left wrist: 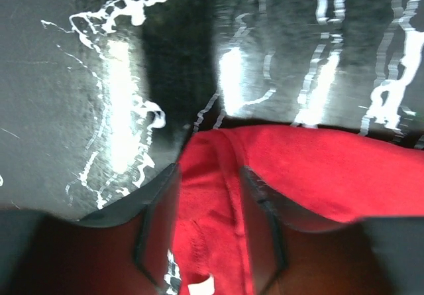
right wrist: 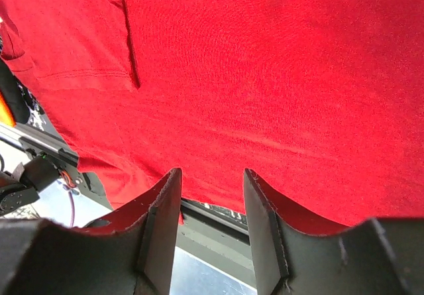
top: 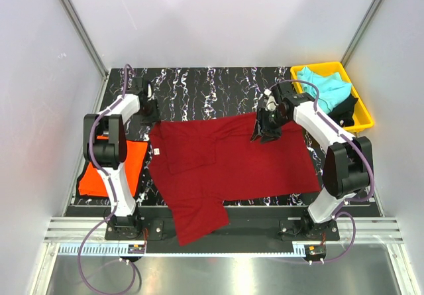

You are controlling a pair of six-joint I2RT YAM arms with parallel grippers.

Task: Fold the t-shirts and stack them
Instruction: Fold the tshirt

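The dark red t-shirt lay spread across the middle of the table, not yet folded. Its neck pointed left, where the small white label showed, its hem lay to the right, and one sleeve drooped over the near edge. The left fingers stood apart at the shirt's far left corner, with a stitched hem running up between them. Whether they had bitten onto it could not be told. The right fingers hovered apart above the shirt's body further right, short of the far edge, with nothing pinched between them.

The step in hand looked like taking that far edge to carry it over toward the near side. Done well, both pairs of fingers would close on the hem itself, low to the table and catching the same layers. They would then lift and travel together at one height so the edge came over straight. The hanging sleeve would want tucking in before any stacking.

The cloth was a soft, matte knit, limp and lying in shallow ripples, with stitched hems and a sleeve panel flat on the body. It would likely sag between two grips and slide easily on the glossy, white-veined black table.

A bright orange t-shirt lay flat at the left edge beneath the left arm. A turquoise t-shirt and a black t-shirt sat heaped in the rigid yellow tray at the far right corner.
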